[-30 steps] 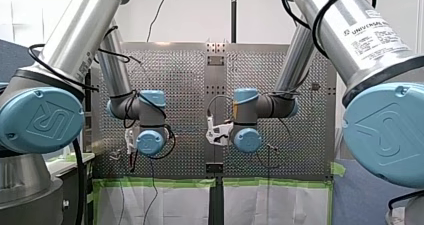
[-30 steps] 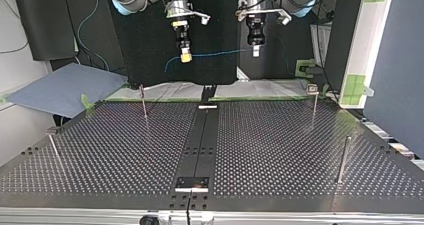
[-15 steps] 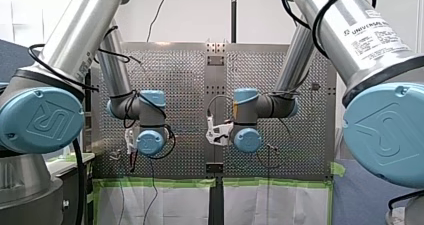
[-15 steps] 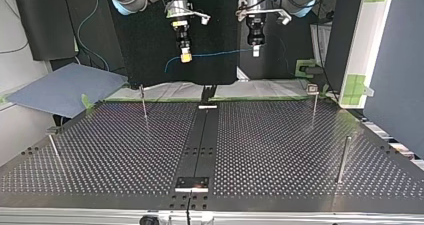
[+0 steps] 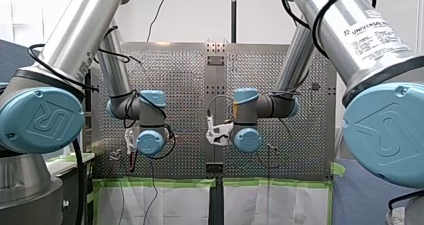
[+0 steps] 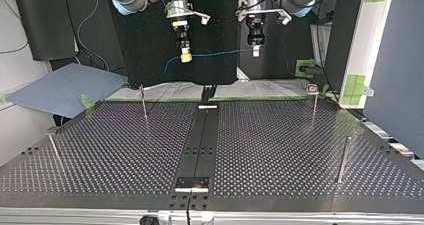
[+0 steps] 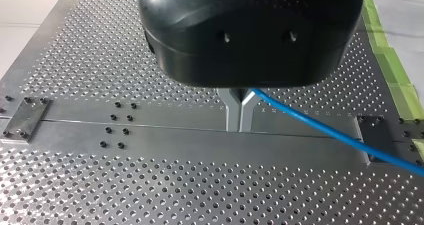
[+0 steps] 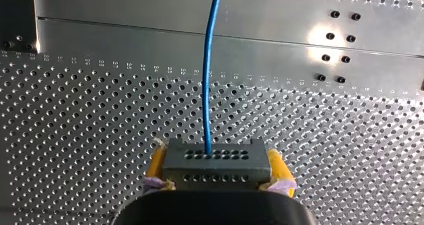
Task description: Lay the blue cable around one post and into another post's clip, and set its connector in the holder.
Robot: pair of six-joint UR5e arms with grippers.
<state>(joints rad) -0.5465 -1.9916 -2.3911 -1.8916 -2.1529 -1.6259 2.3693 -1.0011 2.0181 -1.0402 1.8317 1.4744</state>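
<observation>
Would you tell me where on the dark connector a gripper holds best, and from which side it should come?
I would grip the connector by its two short ends, coming from the back, opposite the holed face where the blue cable leaves. Those ends look flat and parallel, and that leaves the cable free. My right gripper holds it so, yellow pads on each end.

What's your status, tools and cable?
Left tool shut on blue cable. Right tool shut on connector. Cable strung between them above the table, posts untouched.

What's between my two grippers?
Only the thin blue cable, strung through the air from the dark grey connector in my right gripper to my left gripper, as the top view shows.
</observation>
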